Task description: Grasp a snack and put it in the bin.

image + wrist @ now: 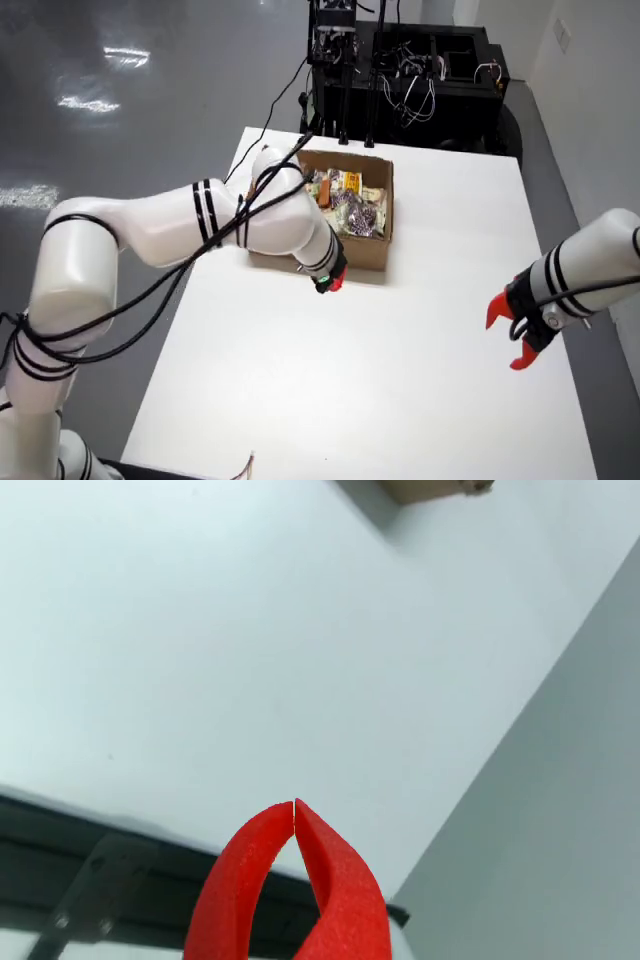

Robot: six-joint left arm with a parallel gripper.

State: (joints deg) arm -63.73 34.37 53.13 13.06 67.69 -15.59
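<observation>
White table [420, 330], view from above: snacks [352, 205] sit in the cardboard box [372, 252]. Gripper [333, 282] is just beside the box's front wall. Gripper-mounted view: red fingertips [270, 830] pressed together, nothing between them.

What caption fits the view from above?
White arm's gripper at the front wall of a snack-filled cardboard box on a white table.
</observation>
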